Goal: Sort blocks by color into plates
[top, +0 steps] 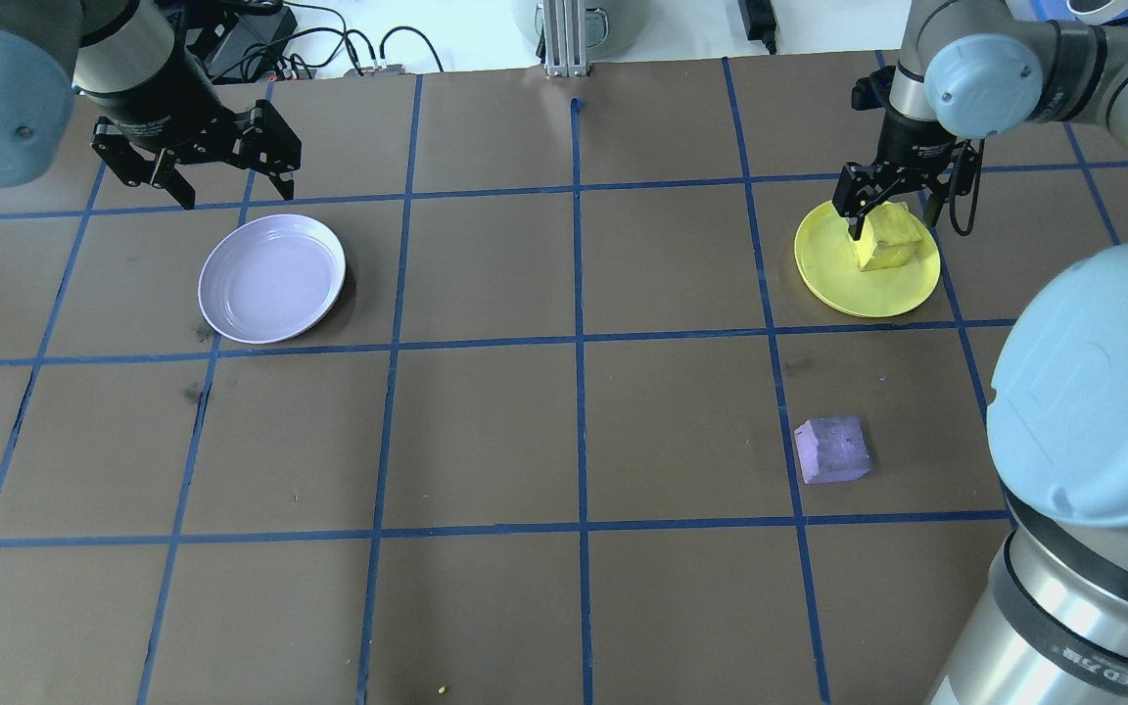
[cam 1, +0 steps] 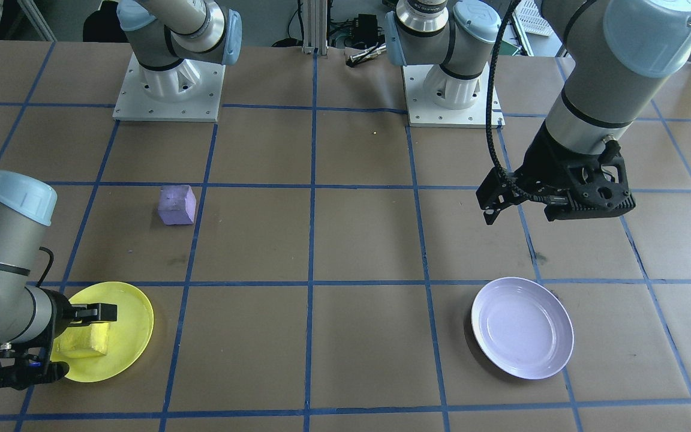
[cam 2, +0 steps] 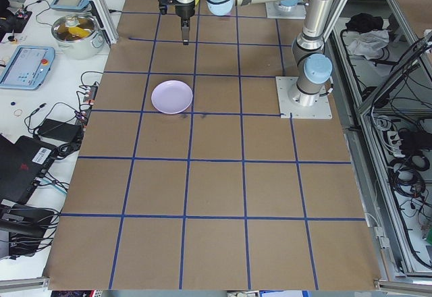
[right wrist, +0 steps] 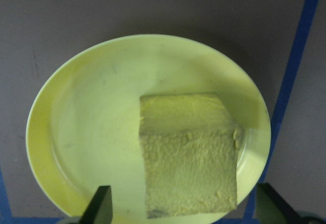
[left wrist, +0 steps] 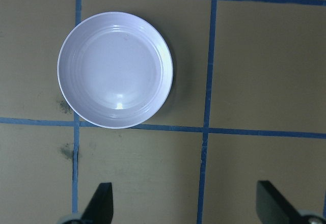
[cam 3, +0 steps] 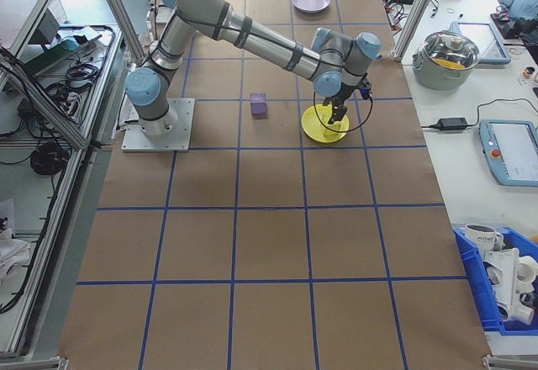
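The yellow block [top: 885,245] lies inside the yellow plate [top: 838,279] at the far right of the table. My right gripper [top: 889,223] hangs just over it, open, its fingers [right wrist: 102,206] standing clear of the block [right wrist: 188,168] on either side. The light purple block [top: 830,450] sits alone on the table, nearer my base than the yellow plate. On the left, the lavender plate [top: 270,279] holds nothing. My left gripper [top: 231,191] hovers open on my side of it, with nothing between its fingers [left wrist: 102,203].
Brown table marked with a blue tape grid. The two arm bases [cam 1: 168,90] [cam 1: 453,90] stand at my edge of the table. My right arm's elbow [top: 1093,392] looms over the right side. Benches with pots, tablets and cables [cam 2: 74,30] flank the far edge.
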Controlling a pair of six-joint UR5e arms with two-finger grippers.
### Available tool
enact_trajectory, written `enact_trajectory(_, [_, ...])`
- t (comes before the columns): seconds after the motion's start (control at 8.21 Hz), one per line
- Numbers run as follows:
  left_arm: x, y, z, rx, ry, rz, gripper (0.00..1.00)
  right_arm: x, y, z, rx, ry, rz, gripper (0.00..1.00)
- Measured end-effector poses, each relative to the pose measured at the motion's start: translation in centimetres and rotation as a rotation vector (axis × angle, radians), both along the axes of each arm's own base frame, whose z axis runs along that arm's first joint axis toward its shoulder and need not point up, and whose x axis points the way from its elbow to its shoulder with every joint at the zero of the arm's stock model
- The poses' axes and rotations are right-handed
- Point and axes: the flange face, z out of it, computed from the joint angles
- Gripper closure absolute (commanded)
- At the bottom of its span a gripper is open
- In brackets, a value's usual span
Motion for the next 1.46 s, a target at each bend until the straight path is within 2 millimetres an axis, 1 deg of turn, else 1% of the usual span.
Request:
enact_trajectory(0.12, [0.0,0.0,0.0,0.0,0.0,0.001,0.0,2.2,1.7,2.4,0.024,0.0,-0.006,0.0])
enact_trajectory(0.24, [0.4,-0.1,0.0,-0.001,0.0,0.007,0.0,4.2,3.9,4.1,0.047,-0.017,-0.026,0.0])
enact_trajectory(0.37, [1.1,-0.2,0.0,-0.004,0.0,0.018,0.0,5.8,6.8,4.6,0.07,-0.044,-0.043,0.0])
enact_trajectory(0.49, [1.5,-0.2,0.1,-0.006,0.0,0.026,0.0,6.7,10.4,4.1,0.087,-0.056,-0.054,0.0])
enact_trajectory(0.73, [1.8,-0.2,0.1,-0.008,0.0,0.031,0.0,7.7,18.3,1.4,0.088,-0.056,-0.064,0.0])
enact_trajectory(0.85, [1.8,-0.3,0.1,-0.008,0.0,0.032,0.0,8.0,21.4,0.0,0.096,-0.055,-0.065,0.0])
enact_trajectory(0.97, [1.9,-0.3,0.1,-0.008,0.0,0.032,0.0,8.2,23.2,-0.9,0.107,-0.055,-0.06,0.0])
enact_trajectory(1.22, [1.9,-0.3,0.0,-0.008,0.0,0.032,0.0,8.4,25.0,-2.3,0.135,-0.06,-0.055,0.0])
enact_trajectory(1.34, [1.9,-0.3,0.1,-0.008,-0.001,0.032,0.0,8.4,25.3,-2.9,0.134,-0.059,-0.052,0.14])
enact_trajectory(1.46, [1.9,-0.3,0.1,-0.008,0.0,0.032,0.0,8.4,25.2,-3.5,0.129,-0.053,-0.048,0.35])
